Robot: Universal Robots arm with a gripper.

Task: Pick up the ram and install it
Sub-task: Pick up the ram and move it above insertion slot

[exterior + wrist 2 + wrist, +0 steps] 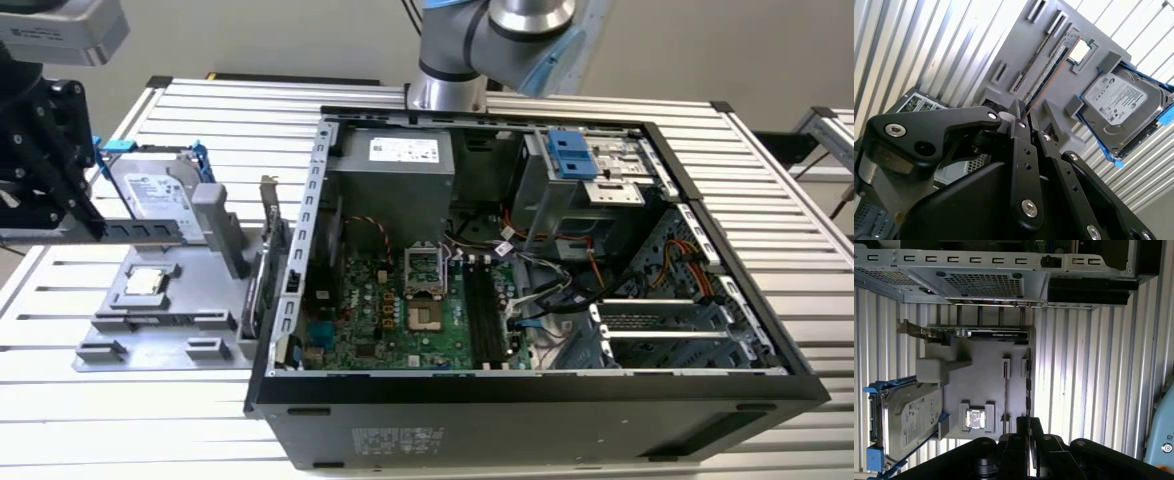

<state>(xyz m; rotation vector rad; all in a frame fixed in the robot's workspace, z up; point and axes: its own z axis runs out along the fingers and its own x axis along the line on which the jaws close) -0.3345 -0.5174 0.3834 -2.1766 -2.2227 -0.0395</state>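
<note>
One arm: a Universal Robots arm reaches out over the desk (134, 410), away from the open computer case (534, 405) and towards the exterior view's left.
Gripper: the gripper (1029, 424) is pressed together near the middle of the ram, pinching the thin board by its flat faces.
Ram: the ram (1027, 385) sticks straight out from the gripper, level and on edge. In the exterior view it hangs in the air above the grey holder, well apart from the case.
Holder: a grey holder (180, 262) lies on the slatted desk just beside the case, on the exterior view's left. Its two narrow slots (1005, 390) lie below the ram, which touches neither.
Hard drive: a silver hard drive (909, 420) with blue rails leans tilted in the holder.
Processor: a square processor chip (975, 418) sits flat in a recess of the holder, between the hard drive and the narrow slots.
Card: a larger card with a metal bracket (979, 333) stands on edge in the holder on the side next to the case.
Case: it lies on its side with the panel off. The green motherboard (387, 310) faces up, and its long black slots (487, 315) run side by side next to the processor socket.
</note>
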